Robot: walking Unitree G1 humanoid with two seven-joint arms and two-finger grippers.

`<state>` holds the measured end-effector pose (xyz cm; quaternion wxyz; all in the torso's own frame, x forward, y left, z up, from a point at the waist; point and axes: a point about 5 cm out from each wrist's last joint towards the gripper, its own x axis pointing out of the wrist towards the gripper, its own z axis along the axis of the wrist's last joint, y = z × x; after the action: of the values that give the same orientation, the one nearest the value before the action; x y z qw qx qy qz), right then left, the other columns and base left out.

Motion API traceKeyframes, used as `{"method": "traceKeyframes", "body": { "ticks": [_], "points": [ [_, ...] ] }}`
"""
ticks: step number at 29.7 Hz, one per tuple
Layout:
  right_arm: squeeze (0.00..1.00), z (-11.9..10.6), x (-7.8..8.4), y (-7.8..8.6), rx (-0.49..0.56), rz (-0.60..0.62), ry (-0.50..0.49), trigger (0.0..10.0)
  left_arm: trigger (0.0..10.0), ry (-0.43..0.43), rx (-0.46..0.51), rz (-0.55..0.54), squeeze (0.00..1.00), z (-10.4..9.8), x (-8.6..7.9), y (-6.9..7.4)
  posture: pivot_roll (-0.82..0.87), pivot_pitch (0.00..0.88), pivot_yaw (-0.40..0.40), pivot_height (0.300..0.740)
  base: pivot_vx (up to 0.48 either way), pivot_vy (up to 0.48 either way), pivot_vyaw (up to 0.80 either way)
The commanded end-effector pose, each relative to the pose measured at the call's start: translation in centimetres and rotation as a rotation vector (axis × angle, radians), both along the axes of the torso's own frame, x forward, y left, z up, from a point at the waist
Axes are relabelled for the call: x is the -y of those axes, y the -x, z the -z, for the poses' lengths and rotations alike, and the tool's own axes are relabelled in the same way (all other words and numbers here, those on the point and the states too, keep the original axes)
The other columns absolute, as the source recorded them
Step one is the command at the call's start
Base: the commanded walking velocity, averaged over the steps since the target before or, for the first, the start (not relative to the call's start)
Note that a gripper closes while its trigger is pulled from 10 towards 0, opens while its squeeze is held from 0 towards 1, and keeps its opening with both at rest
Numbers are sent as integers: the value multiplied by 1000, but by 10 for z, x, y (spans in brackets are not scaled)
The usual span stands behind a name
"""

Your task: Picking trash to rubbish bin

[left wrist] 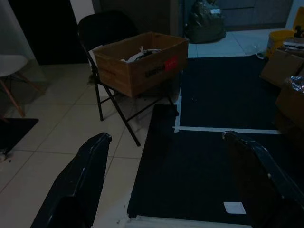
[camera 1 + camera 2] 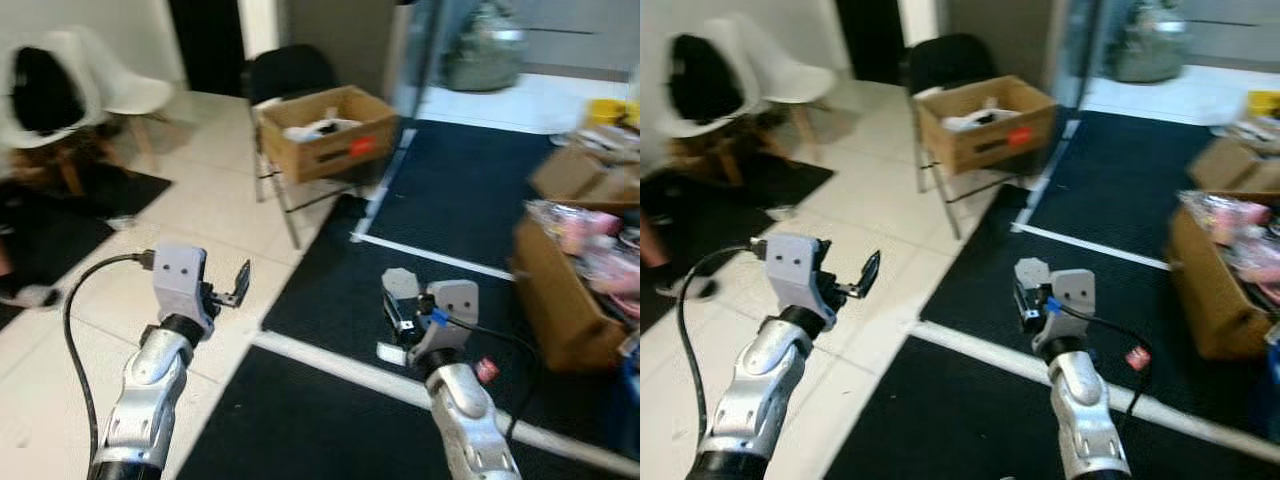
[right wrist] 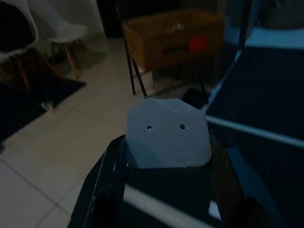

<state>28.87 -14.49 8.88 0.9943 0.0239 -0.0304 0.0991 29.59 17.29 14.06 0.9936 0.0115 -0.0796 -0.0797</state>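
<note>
Carrying grey flat scrap (image 3: 168, 137), pinched in right gripper (image 2: 403, 303), lower centre | left gripper (image 1: 166, 185) gaping wide, empty | cardboard box (image 2: 325, 130) on chair, upper centre: likely bin; approaching squarely advised.

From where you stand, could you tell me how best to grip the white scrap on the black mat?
Come straight down with the open left claw and pinch the white scrap by one edge: it lies flat on the black mat, likely offering nothing from the side. The right claw holds a grey plate.
</note>
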Motion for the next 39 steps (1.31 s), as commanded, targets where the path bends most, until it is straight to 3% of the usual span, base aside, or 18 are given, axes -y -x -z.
{"method": "traceKeyframes", "body": {
  "ticks": [1, 10, 22, 39],
  "points": [
    [0, 0, -5, -3, -8, -43, 5, 10000, 10000, 23, -33, -28, 0, 7, -6, 4, 68, 84, 58, 740, 0, 0, -444],
    [0, 1, 4, -7, -34, -45, 13, 10000, 10000, 29, -77, -35, 0, 18, 1, 10, 56, 97, 41, 740, 0, 0, -99],
    [0, 3, 14, -7, -47, -18, 7, 10000, 10000, 61, -59, 9, 0, 14, 13, 8, 51, 116, 37, 740, 0, 0, 0],
    [0, 2, 16, -9, -52, 3, -2, 10000, 10000, 49, -77, -19, 0, 15, 11, 7, 54, 132, 27, 740, 298, 0, 0]
  ]
}}
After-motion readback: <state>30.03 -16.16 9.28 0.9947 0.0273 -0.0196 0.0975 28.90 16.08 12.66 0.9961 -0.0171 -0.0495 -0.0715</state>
